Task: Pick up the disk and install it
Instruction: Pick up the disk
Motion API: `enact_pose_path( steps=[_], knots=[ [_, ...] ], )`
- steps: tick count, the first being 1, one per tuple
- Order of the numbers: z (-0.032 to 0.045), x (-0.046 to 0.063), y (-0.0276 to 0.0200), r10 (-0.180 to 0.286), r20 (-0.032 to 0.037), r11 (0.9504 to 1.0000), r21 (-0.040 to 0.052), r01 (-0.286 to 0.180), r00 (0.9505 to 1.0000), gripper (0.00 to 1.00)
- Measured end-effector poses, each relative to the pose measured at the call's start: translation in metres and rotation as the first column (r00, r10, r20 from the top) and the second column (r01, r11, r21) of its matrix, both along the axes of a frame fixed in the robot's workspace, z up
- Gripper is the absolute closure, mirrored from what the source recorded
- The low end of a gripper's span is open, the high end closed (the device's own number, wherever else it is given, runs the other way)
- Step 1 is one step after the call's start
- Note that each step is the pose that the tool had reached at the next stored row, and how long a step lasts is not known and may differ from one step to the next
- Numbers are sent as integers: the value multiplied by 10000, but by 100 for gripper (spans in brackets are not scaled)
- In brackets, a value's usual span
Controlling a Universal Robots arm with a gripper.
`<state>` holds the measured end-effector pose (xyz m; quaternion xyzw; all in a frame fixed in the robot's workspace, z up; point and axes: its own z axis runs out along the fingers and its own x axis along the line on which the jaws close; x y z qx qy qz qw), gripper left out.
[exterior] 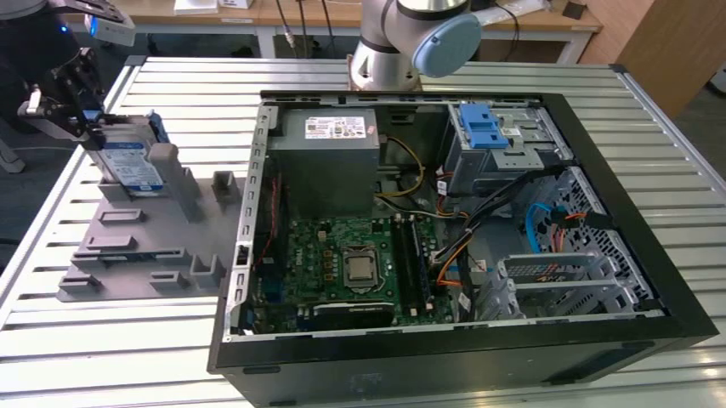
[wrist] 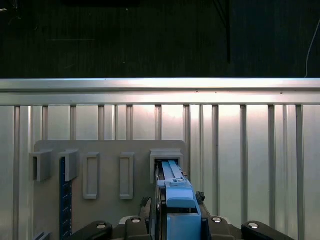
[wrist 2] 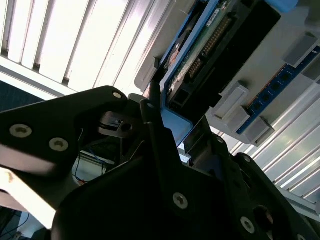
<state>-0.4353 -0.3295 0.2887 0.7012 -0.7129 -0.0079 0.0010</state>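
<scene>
Nothing can be read: the blue-and-white label (exterior: 136, 172) on the disk (exterior: 122, 155) at the gripper (exterior: 91, 133) and the sticker (exterior: 340, 128) on the power supply (exterior: 329, 170), well away from it, are illegible.

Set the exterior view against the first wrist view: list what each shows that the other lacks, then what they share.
Exterior view adds: the open case with its motherboard, power supply and drive cage, plus the arm's base. First wrist view adds: a straight-down look along the disk's blue rail and into the fixture's slots. Shared: the disk standing in the grey fixture on the slatted table, with the gripper at it.
</scene>
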Motion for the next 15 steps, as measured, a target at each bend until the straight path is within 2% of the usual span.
enact_pose_path(
  steps=[4,5,11,15],
  knots=[
    [2,0,0,0,-2,10000,-1,0,10000,57],
    [2,0,0,0,-1,10000,-1,0,10000,63],
    [4,0,0,1,-1,10000,-1,-1,10000,63],
    [34,0,0,0,-1,10000,3,0,10000,63]
  ],
)
